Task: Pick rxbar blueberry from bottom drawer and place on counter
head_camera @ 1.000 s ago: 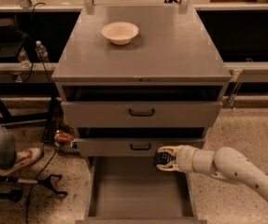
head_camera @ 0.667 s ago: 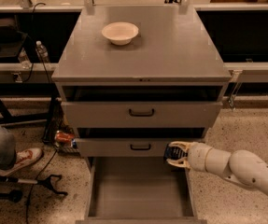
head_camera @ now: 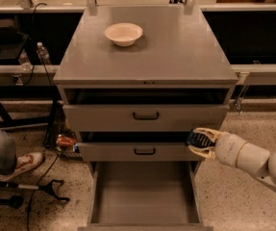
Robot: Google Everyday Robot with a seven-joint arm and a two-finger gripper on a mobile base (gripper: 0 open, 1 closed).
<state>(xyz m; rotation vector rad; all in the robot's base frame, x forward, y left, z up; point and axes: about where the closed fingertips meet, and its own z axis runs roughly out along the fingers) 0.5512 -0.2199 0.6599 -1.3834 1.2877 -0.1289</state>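
Holding the bar (head_camera: 195,138) clear of the bottom drawer (head_camera: 144,198)
My end effector (head_camera: 198,142) grips it; next, raise it onto the surface (head_camera: 176,52).

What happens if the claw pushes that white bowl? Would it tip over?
Probably slide, not tip: the bowl looks low and wide, upright on the smooth counter. It looks thin, so likely light. The claw is down beside the middle drawer, gripping a small dark bar.
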